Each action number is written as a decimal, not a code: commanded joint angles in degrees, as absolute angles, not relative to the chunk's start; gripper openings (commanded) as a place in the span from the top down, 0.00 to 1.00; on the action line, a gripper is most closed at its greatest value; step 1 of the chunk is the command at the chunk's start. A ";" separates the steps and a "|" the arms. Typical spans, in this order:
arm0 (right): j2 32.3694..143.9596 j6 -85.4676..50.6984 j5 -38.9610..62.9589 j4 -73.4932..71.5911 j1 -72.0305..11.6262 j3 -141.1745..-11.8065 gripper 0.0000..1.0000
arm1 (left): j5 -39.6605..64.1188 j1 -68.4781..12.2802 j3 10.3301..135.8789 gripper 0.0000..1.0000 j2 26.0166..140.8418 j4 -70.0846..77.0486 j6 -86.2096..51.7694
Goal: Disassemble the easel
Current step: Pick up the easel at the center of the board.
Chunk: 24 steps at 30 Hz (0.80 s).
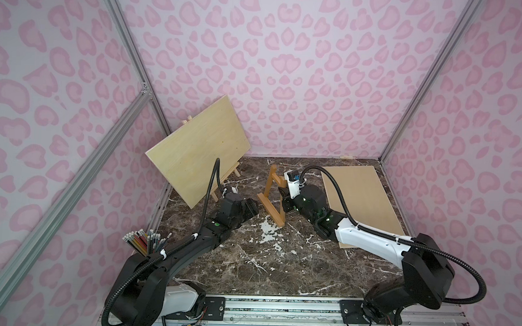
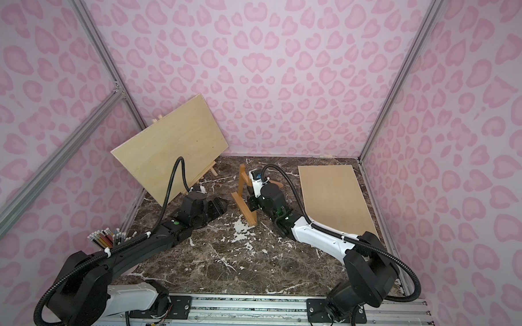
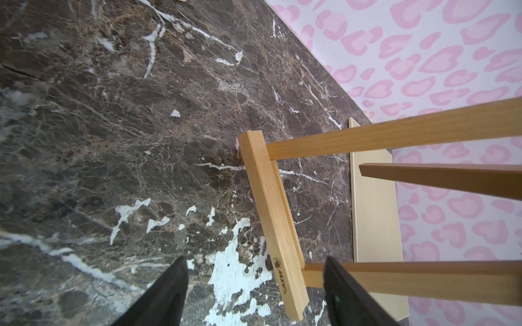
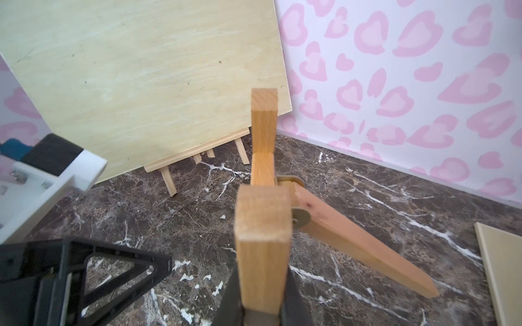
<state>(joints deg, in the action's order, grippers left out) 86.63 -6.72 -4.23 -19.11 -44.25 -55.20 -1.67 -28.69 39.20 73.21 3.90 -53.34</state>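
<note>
Right claw [image 1: 282,192] is clamped on the upper part of the small easel [image 1: 270,208]. In both top views we find this easel standing tilted near the middle of the marble table [image 1: 280,269]. Left claw [image 1: 253,206] sits just beside the easel's lower bar, on the side opposite the right claw. At the rear left we note a second easel carrying a large board [image 1: 199,149]. A flat board [image 1: 363,203] lies on the table at the right, and a bundle of pencils [image 1: 146,240] stands near the left arm.

In the left wrist view, we see the left claw [image 3: 255,262] spread wide and gripping nothing. The easel's lower bar [image 3: 271,214] lies just past its fingertips. One finger [image 3: 344,290] overlaps a leg, but we cannot tell whether they touch.

In the right wrist view, we see the right claw [image 4: 262,302] pinching the end of one wooden bar [image 4: 262,225]. The hinged rear leg [image 4: 353,242] splays out toward the flat board.
</note>
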 commanded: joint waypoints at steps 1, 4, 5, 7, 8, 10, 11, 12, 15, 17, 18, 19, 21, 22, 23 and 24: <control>84.55 -0.88 -3.27 -23.62 -44.38 -52.93 1.00 | -0.69 -28.06 39.84 0.23 71.92 7.32 -53.93; 81.75 2.73 -0.29 -25.24 -44.37 -49.11 1.00 | -0.53 -27.25 43.20 0.20 69.62 3.81 -53.23; 80.65 4.43 0.83 -26.06 -44.38 -47.43 1.00 | -0.66 -26.88 45.30 0.20 68.75 1.61 -52.74; 78.72 6.57 2.41 -27.40 -44.34 -44.75 1.00 | -1.67 -26.55 49.24 0.17 67.20 -2.94 -50.97; 77.88 8.15 3.85 -27.93 -44.30 -43.33 1.00 | -2.04 -26.41 51.67 0.15 66.89 -4.97 -49.40; 76.62 11.17 6.48 -28.00 -44.17 -41.81 1.00 | -1.09 -26.12 58.16 0.13 68.41 -9.87 -45.20; 76.00 12.94 8.98 -27.65 -43.83 -41.18 1.00 | 0.98 -25.79 62.33 0.13 70.38 -12.93 -42.69; 75.55 14.17 11.65 -27.23 -43.48 -40.89 1.00 | 3.28 -25.30 65.75 0.13 72.42 -15.68 -41.22; 74.13 16.26 16.35 -24.60 -42.67 -41.01 1.00 | 12.81 -23.17 77.01 0.19 80.06 -22.17 -36.68; 72.78 18.08 19.15 -22.64 -42.47 -40.89 1.00 | 18.18 -22.14 85.45 0.22 85.61 -26.76 -31.71; 72.18 18.48 19.88 -22.15 -42.41 -40.80 1.00 | 20.02 -21.58 89.57 0.23 88.71 -29.92 -29.44; 71.50 18.75 20.63 -22.06 -42.45 -40.42 1.00 | 22.33 -21.02 94.34 0.26 92.48 -33.95 -27.10; 70.45 19.45 23.25 -21.86 -42.45 -39.81 1.00 | 27.00 -20.70 102.40 0.33 99.32 -40.74 -22.90; 70.10 19.65 24.68 -21.88 -42.43 -39.55 1.00 | 28.78 -20.75 105.09 0.34 102.17 -43.24 -21.92; 69.92 19.74 26.00 -21.73 -42.37 -39.39 1.00 | 31.02 -20.76 106.56 0.35 104.38 -43.83 -21.47; 69.87 19.90 26.93 -21.42 -42.44 -39.36 1.00 | 32.29 -20.85 107.51 0.38 106.22 -43.97 -21.27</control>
